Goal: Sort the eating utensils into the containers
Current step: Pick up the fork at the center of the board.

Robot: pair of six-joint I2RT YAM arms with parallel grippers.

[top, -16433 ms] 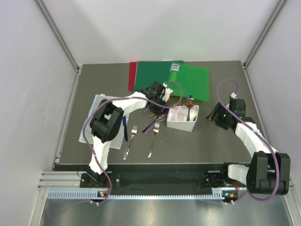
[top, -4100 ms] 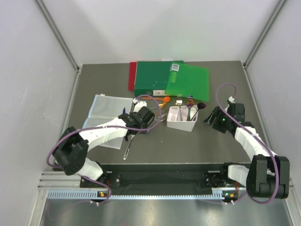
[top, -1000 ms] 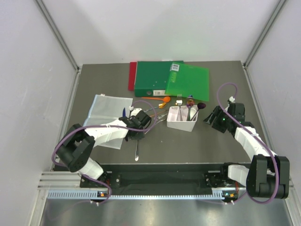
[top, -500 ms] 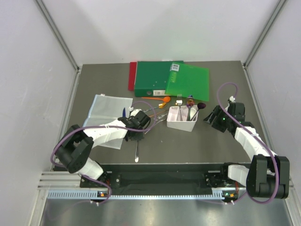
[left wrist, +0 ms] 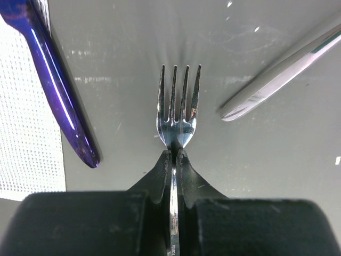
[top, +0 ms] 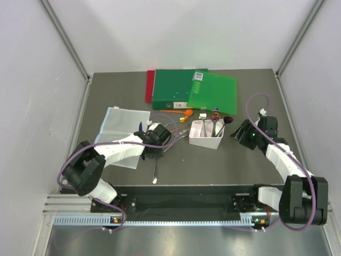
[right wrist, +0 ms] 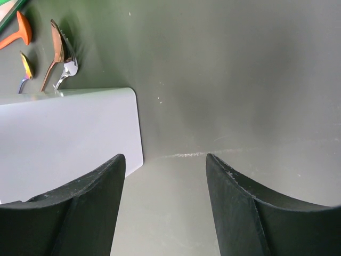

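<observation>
My corner: a dark grey worktop (top: 213, 165) boxed in by pale walls.
The left wall (top: 32, 106), far wall (top: 181, 32) and right wall (top: 319, 117) are plain white, joined by slanting aluminium posts (top: 65, 40); a slotted metal rail (top: 181, 219) lines my near edge, under soft, even light.

My left gripper (left wrist: 173, 156) pinches the silver fork (left wrist: 178, 114) at its neck, tines pointing away. A dark blue utensil (left wrist: 58, 90) lies on the counter (left wrist: 266, 160) at its left, a silver handle (left wrist: 282, 74) at its right. The white divided bin (top: 205, 142) holds several utensils.
</observation>
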